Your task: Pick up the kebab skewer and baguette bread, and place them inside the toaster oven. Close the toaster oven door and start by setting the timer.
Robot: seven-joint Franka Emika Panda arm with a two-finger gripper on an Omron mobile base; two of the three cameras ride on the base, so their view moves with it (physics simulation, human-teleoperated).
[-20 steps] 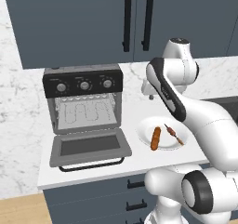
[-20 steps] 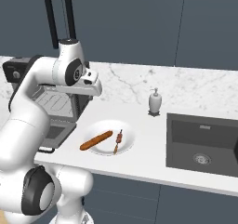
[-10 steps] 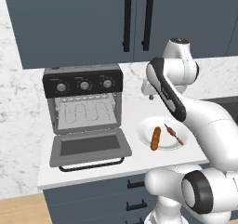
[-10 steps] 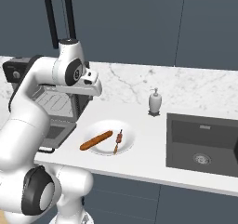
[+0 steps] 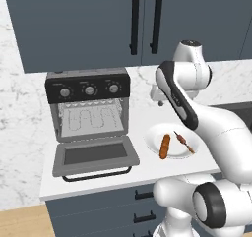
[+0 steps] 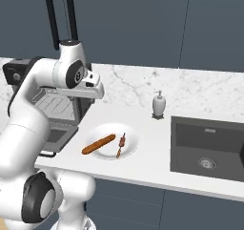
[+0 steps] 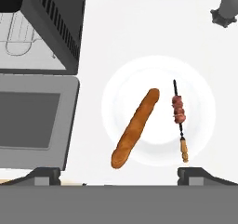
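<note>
On a white plate (image 7: 116,90) lie the orange-brown baguette bread (image 7: 135,128) and, to its right, the thin kebab skewer (image 7: 179,114). My gripper (image 7: 125,174) hangs high above the plate, open and holding nothing. The base views show the baguette bread (image 5: 165,146) (image 6: 98,144) and the kebab skewer (image 5: 183,141) (image 6: 121,145) side by side on the plate (image 5: 152,135). Left of the plate stands the toaster oven (image 5: 88,86), its wire rack bare. The toaster oven door (image 5: 93,156) (image 7: 32,121) is dropped flat onto the counter.
A soap dispenser (image 6: 158,105) stands behind the plate, toward the dark sink (image 6: 209,145) on the right. Dark wall cabinets (image 5: 142,19) hang above the counter. The open door reaches nearly to the counter's front edge.
</note>
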